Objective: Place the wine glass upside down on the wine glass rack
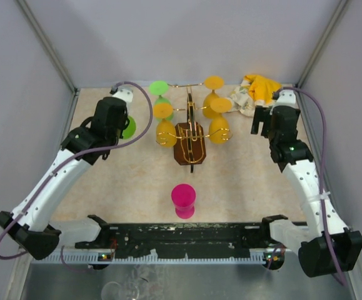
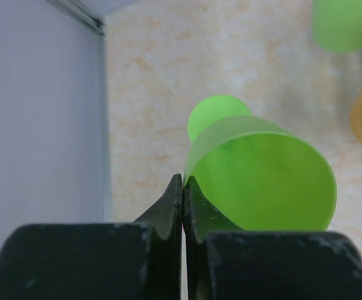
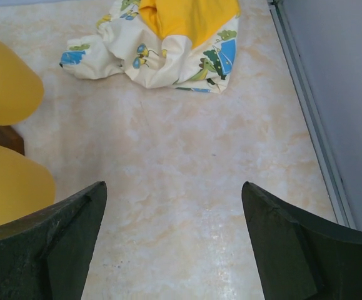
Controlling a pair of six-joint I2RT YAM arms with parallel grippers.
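A green wine glass [image 2: 262,181] is held on its side in the air at the left [image 1: 129,127], its round base [image 2: 215,115] pointing away from the camera. My left gripper [image 2: 184,181] is shut on the thin rim of its bowl. The gold wire wine glass rack [image 1: 190,140] stands at the table's middle with several yellow glasses [image 1: 165,132] and another green glass [image 1: 159,89] hanging on it upside down. A pink wine glass [image 1: 183,200] stands on the table near the front. My right gripper [image 3: 174,194] is open over bare table, right of the rack.
A crumpled yellow and white printed cloth [image 3: 168,37] lies at the back right [image 1: 256,90]. Two yellow glasses [image 3: 5,81] show at the left edge of the right wrist view. Grey walls close in the table on the left [image 2: 37,125] and right [image 3: 349,94].
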